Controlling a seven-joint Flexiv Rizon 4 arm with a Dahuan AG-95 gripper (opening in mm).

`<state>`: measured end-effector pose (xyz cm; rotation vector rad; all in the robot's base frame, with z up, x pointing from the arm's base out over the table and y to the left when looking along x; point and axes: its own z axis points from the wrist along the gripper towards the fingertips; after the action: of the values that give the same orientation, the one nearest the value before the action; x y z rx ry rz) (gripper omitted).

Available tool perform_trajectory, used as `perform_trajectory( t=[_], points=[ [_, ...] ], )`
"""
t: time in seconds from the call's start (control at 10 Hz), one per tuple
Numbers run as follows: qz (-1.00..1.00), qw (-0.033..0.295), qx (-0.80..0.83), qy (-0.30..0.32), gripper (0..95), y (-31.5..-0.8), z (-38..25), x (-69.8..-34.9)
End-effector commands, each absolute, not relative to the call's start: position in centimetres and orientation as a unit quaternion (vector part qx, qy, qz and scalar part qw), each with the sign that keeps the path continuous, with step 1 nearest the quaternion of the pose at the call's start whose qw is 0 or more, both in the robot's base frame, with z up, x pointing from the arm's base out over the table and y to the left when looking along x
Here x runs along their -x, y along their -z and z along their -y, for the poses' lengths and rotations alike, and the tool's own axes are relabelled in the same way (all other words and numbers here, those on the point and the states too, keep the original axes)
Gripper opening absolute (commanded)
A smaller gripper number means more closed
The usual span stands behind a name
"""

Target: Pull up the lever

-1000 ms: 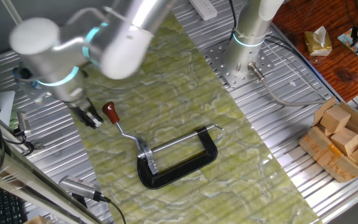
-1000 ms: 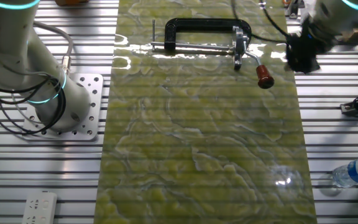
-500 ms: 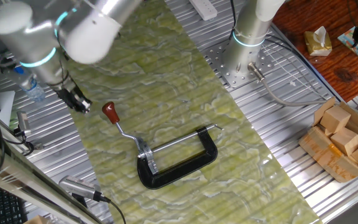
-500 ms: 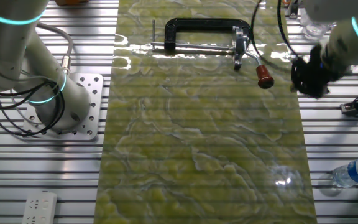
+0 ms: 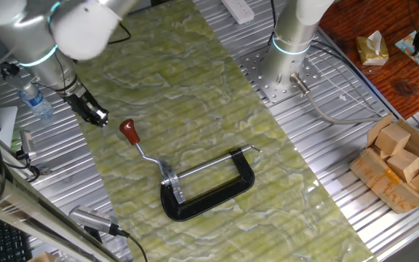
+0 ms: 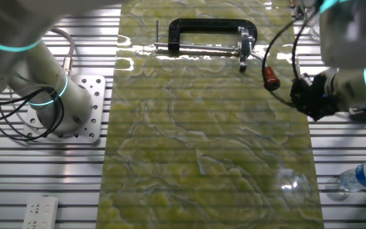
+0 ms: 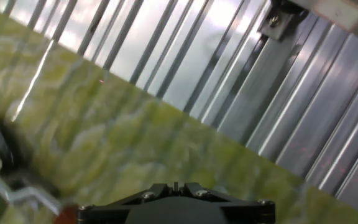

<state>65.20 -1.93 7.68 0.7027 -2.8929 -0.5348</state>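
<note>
The lever (image 5: 138, 145) slants from bracket to knob.

You see a glossy green mat (image 5: 195, 94) with a marble pattern on a ribbed bare-metal table (image 5: 384, 233). The clamp (image 5: 209, 191) has a matt black frame and a shiny steel screw. The lever (image 5: 142, 149) is thin bright metal with a smooth red-brown knob. The blocks (image 5: 402, 156) look like raw wood.
</note>
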Motion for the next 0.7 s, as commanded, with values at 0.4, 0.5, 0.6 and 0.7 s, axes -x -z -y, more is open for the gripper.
perform_trajectory(
  t=[0.4,0.5,0.6,0.7],
  points=[
    [0.951,0.095,-0.123,0.268,0.0,-5.8,0.7,-61.6],
    [0.95,0.098,-0.117,0.271,0.0,-5.8,0.4,-61.1],
    [0.95,0.099,-0.114,0.272,0.0,-6.0,0.2,-60.9],
    [0.95,0.103,-0.108,0.275,0.0,-6.3,0.0,-60.7]
  ],
)
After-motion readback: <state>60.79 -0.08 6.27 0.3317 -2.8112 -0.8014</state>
